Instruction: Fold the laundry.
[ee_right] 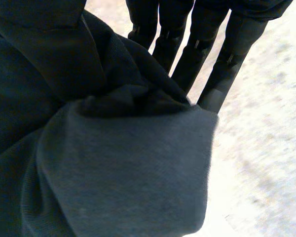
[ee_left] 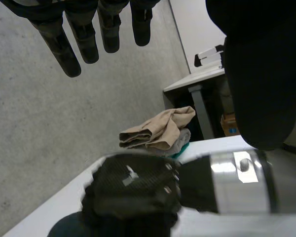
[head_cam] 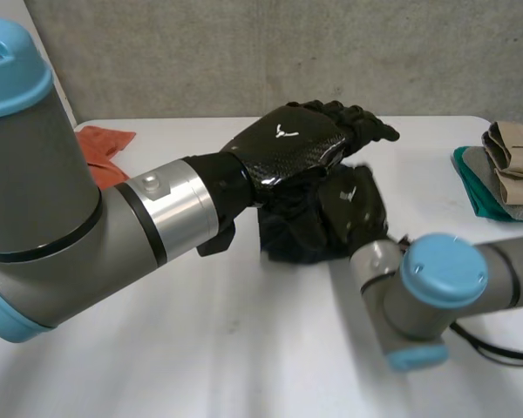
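Observation:
A dark cloth [head_cam: 289, 237] is held bunched above the white table [head_cam: 200, 348] near the middle. My left hand [head_cam: 288, 144] hovers just above it, back upward, open; in its wrist view its fingers [ee_left: 74, 49] are straight and hold nothing. My right hand [head_cam: 357, 202] comes in from the right and holds the cloth's right side, directly under the left hand. In the right wrist view a fold of the dark cloth [ee_right: 113, 168] fills the palm, caught between the thumb and the straight fingers [ee_right: 207, 54]. The left wrist view shows the right hand [ee_left: 133, 190] from above, on the dark cloth [ee_left: 69, 228].
An orange cloth [head_cam: 100, 150] lies crumpled at the far left of the table. At the right edge stands a folded stack [head_cam: 510, 170], tan on grey on teal, also seen beyond the right hand as the folded stack [ee_left: 160, 131]. A concrete wall stands behind the table.

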